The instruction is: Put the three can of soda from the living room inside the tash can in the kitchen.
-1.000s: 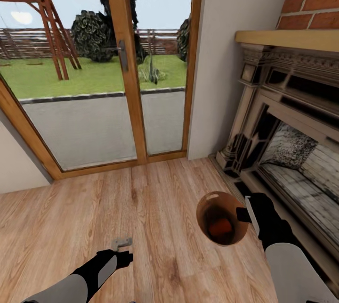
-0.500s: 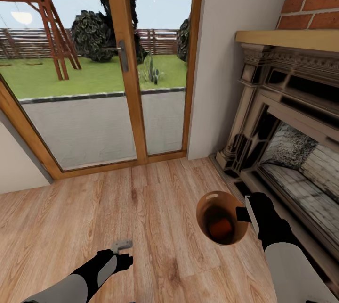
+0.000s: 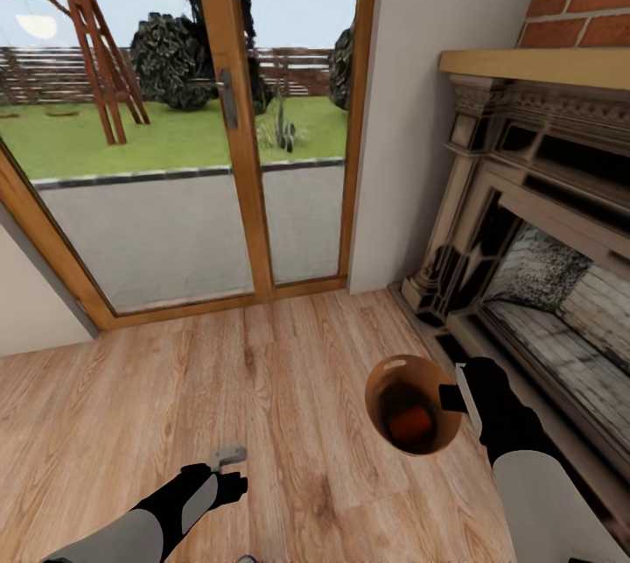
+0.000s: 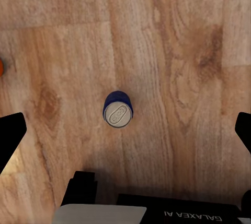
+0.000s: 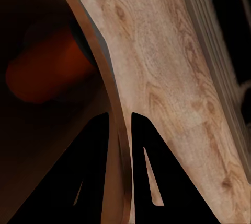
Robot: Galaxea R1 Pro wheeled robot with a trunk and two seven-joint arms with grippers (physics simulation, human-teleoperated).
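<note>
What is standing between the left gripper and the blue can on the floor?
Nothing visible. In the left wrist view the blue can stands upright on the bare wood floor, centred between the open fingers of the left gripper. Only an orange sliver shows at the picture's edge, well aside.

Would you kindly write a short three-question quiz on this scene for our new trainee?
1. True or false: the right pincer grips the bin by its rim.
2. What colour is the can standing on the floor below the left pincer?
A. blue B. green
3. Fill in: the can inside the bin is ____.

Key: 1 true; 2 A; 3 orange.
</note>
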